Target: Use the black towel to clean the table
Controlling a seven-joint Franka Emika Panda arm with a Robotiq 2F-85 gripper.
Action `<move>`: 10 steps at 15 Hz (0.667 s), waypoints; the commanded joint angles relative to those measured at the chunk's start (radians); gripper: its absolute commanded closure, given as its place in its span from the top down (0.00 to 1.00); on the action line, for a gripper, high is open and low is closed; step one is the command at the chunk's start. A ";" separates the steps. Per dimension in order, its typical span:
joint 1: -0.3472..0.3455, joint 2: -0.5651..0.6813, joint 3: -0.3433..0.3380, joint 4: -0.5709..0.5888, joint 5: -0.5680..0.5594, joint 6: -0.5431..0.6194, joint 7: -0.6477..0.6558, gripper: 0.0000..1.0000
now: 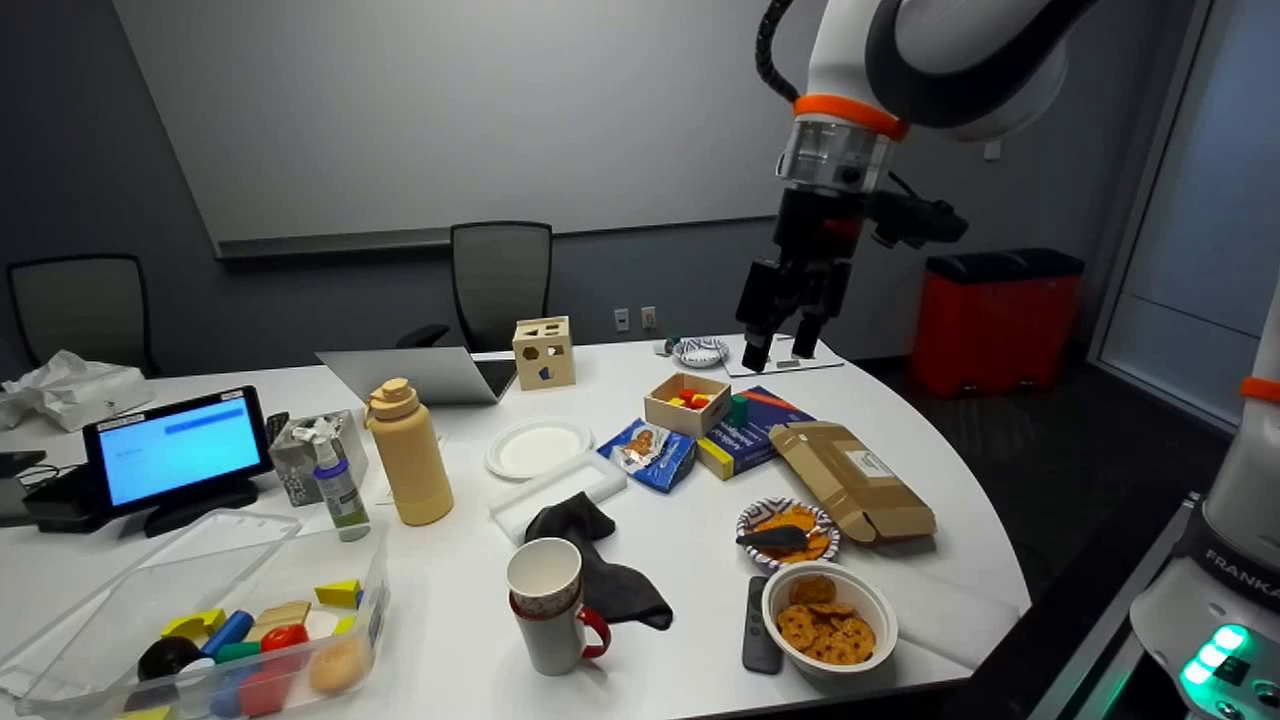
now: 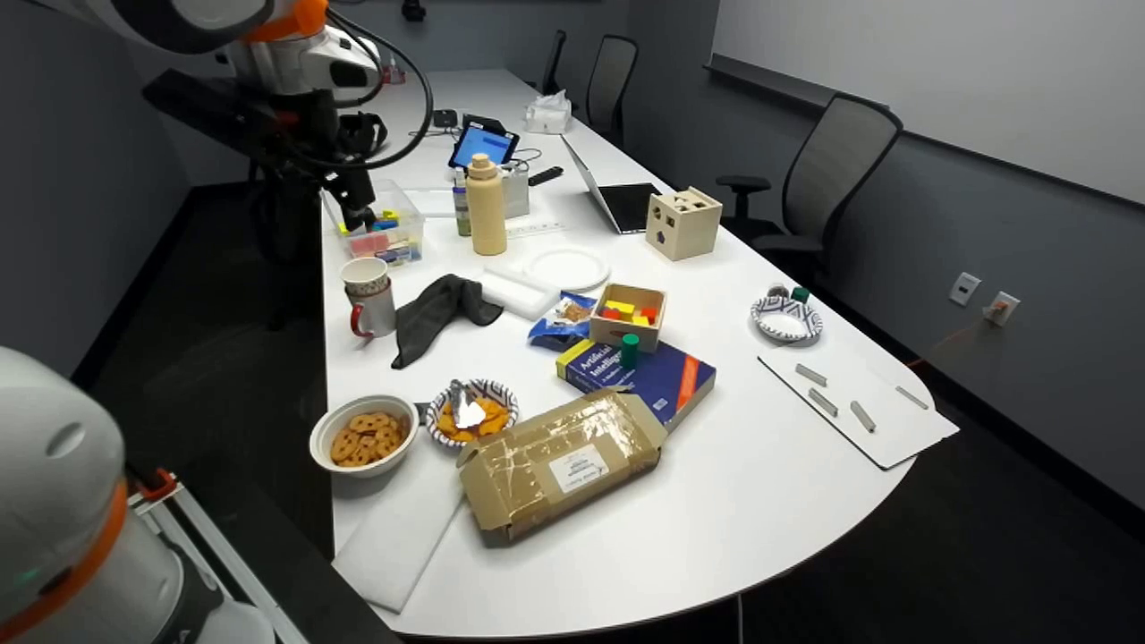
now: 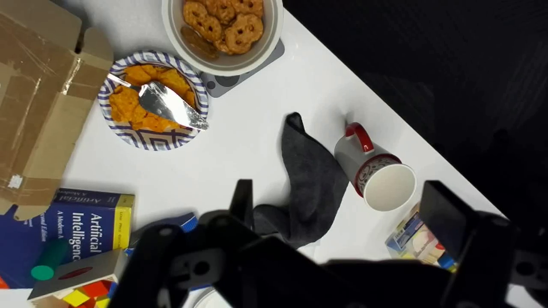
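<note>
Gripper [image 1: 782, 350] empty, jaws wide apart; black towel [image 3: 314, 184] lies below it, long axis running just beside the mug [image 1: 553, 638]

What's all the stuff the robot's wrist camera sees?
Table: 1, white, centre
Towel: 1, black, on table
Mug: 1, grey-red, by towel
Cup: 1, white, in mug
Plain bowl: 1, white, top
Round snacks: several, brown, in plain bowl
Remote: 1, grey, by plain bowl
Patterned bowl: 1, blue-white, by remote
Chips: several, orange, in patterned bowl
Utensil: 1, silver, on chips
Carton: 1, brown, left edge
Book: 1, blue-yellow, by carton
Cylinder: 1, green, on book
Wooden box: 1, pale, by book
Blocks: several, mixed, in wooden box
Snack bag: 1, blue, by book
Plate: 1, white, bottom edge
Toy bin: 1, clear, lower right
Floor: 1, dark, upper right
End effector: 1, black, open, bottom
</note>
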 commanded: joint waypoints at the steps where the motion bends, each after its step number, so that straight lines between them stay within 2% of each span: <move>1: -0.041 0.208 0.033 0.068 -0.003 0.132 0.082 1.00; 2: -0.048 0.267 0.039 0.076 0.004 0.205 0.107 1.00; 6: -0.032 0.505 0.024 0.178 0.055 0.328 0.140 1.00; 10: -0.037 0.759 0.045 0.349 0.126 0.421 0.136 1.00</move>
